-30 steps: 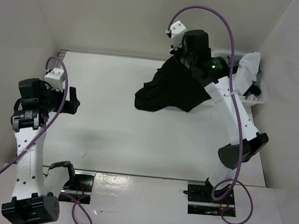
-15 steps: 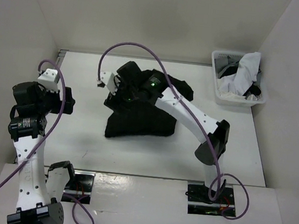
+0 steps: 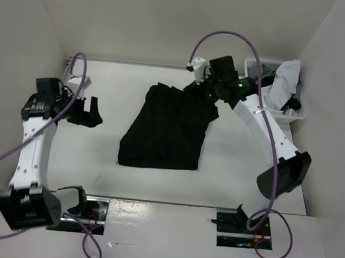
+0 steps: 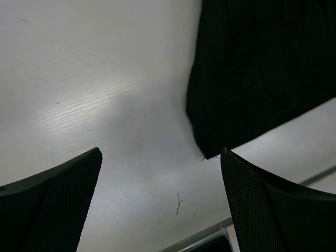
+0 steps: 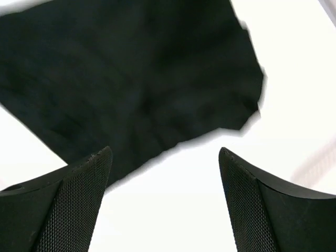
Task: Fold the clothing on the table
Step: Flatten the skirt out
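The clothing [image 3: 169,130], a black pleated skirt, lies spread flat on the white table [image 3: 107,159], narrow end toward the back. My right gripper [image 3: 203,90] hovers over its far right corner, open and empty. In the right wrist view the skirt [image 5: 131,73] fills the top, and bare table shows between the fingers [image 5: 68,205] of the gripper [image 5: 165,199]. My left gripper [image 3: 94,114] is open, left of the skirt and apart from it. In the left wrist view the skirt's near corner [image 4: 262,68] sits just beyond the right finger [image 4: 278,210] of the gripper [image 4: 163,205].
A white lattice basket [image 3: 275,114] holding white and grey garments [image 3: 285,79] stands at the back right corner. White walls close in the left, back and right sides. A metal rail [image 3: 164,203] runs along the table's near edge, with both arm bases in front of it.
My right gripper carried the bunched skirt to the middle, opened and let it go; the skirt now lies flat. The right arm drew back to the skirt's far right corner. The left gripper moved toward the skirt.
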`<move>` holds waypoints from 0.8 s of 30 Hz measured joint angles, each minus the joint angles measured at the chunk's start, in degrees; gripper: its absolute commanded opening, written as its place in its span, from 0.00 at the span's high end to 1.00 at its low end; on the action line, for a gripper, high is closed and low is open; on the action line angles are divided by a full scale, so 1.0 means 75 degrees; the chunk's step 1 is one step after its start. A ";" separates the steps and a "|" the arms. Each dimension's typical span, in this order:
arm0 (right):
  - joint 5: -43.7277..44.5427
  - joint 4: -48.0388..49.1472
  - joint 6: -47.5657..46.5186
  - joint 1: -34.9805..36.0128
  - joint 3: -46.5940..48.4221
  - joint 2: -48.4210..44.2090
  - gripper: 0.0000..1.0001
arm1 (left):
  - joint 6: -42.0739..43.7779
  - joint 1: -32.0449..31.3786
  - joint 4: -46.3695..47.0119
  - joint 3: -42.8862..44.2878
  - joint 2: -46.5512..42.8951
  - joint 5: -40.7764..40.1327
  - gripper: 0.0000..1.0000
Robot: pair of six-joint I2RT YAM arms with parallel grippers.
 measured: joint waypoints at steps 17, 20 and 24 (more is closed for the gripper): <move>0.0930 0.0726 0.0472 -0.0761 -0.2751 -0.1515 0.12 | -0.0277 -0.2486 -0.1128 0.1145 0.5756 -0.1102 0.17; 0.0944 0.0813 0.0495 -0.0787 -0.2757 -0.1515 0.12 | -0.0291 -0.2576 -0.1119 0.1145 0.5989 -0.1192 0.23; 0.0944 0.0898 0.0495 -0.0793 -0.2757 -0.1480 0.12 | -0.0338 -0.2751 -0.1107 0.1148 0.6362 -0.1236 0.27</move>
